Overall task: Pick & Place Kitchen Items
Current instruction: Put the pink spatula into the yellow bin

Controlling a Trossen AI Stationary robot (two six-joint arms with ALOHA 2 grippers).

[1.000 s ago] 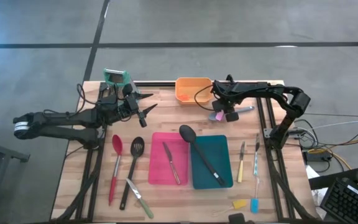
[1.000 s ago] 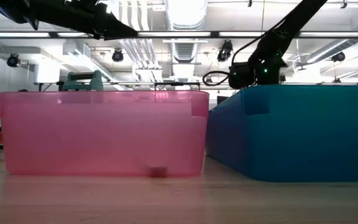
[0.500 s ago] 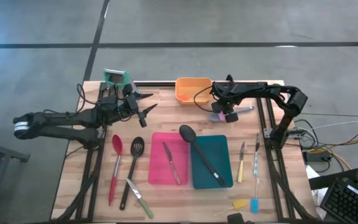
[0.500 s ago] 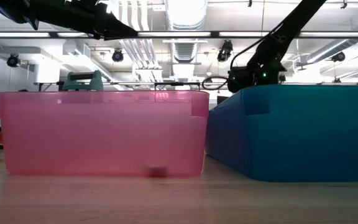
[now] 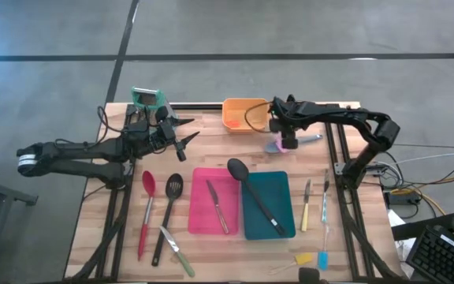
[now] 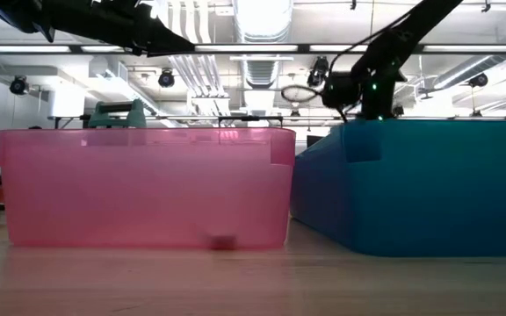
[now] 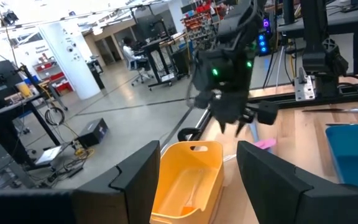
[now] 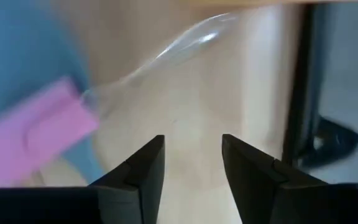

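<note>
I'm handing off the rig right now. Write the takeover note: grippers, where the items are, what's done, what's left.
Right gripper: open, empty, above the pink spatula beside the orange bin.
Left gripper: open, empty, waiting near the grater.
Done: a knife in the pink bin; black spoon across the teal bin.
Left on the table: red spoon, slotted spatula, green-handled knife, the yellow-handled knife, blue-handled knife, small yellow piece and blue piece.

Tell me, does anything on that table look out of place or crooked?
One thing: the big black spoon lies slantwise, its handle in the teal bin and its bowl poking out over the bin's rim toward the pink bin. Otherwise the utensils lie loose on the wood, nothing spilled or broken.
</note>
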